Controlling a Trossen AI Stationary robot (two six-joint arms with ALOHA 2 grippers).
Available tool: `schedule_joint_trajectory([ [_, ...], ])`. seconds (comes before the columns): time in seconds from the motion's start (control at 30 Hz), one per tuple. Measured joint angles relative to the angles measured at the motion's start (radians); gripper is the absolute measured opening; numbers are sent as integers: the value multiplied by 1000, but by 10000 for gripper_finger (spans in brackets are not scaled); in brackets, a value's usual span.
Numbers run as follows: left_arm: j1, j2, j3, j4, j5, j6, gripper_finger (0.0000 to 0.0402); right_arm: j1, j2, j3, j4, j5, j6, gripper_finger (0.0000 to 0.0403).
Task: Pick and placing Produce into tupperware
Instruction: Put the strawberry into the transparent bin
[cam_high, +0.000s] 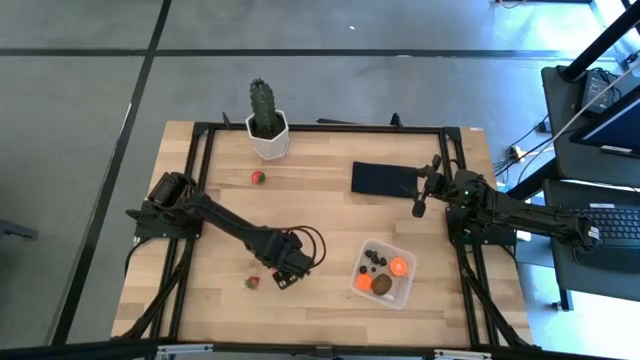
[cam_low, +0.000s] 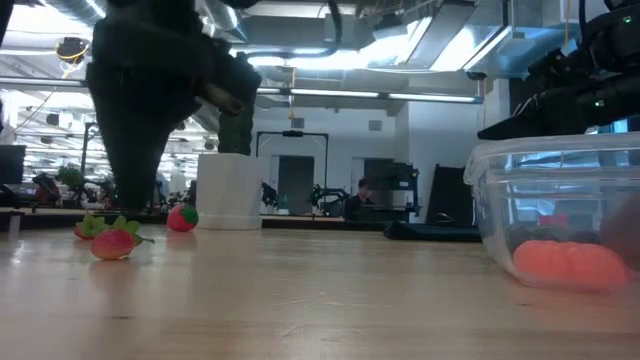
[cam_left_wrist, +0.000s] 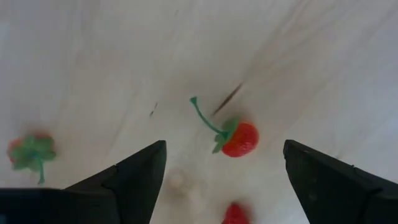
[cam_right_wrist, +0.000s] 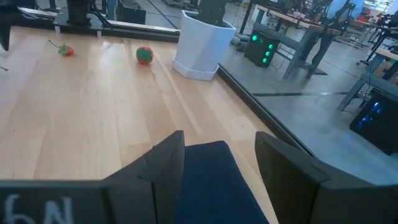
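1. A stray strawberry (cam_high: 258, 177) is left near the table's (cam_high: 330, 235) back edge, beside the potted cactus (cam_high: 267, 120); not yet collected.
2. The left gripper (cam_high: 282, 279) is held over a stemmed strawberry (cam_left_wrist: 238, 138) near the front edge, jaws spread wide and empty, apparently lined up for a pick.
3. The tupperware (cam_high: 384, 272) is set toward the front right corner; orange balls, a brown oval and dark berries are already inside.
4. The right gripper (cam_high: 419, 205) is parked over the black rectangle (cam_high: 381, 179) near the back right, jaws parted, nothing held.
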Motion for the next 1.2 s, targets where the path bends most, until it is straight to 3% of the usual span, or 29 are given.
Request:
schedule_joint_trajectory([
  [0.37,-3,1,-120,194,12,-21,306,0,0,0,0,0,3,198],
  [0.53,-3,1,-146,202,58,-33,299,0,0,0,0,0,23,198],
  [1.2,4,-2,-162,217,56,-33,234,0,0,0,0,0,23,198],
])
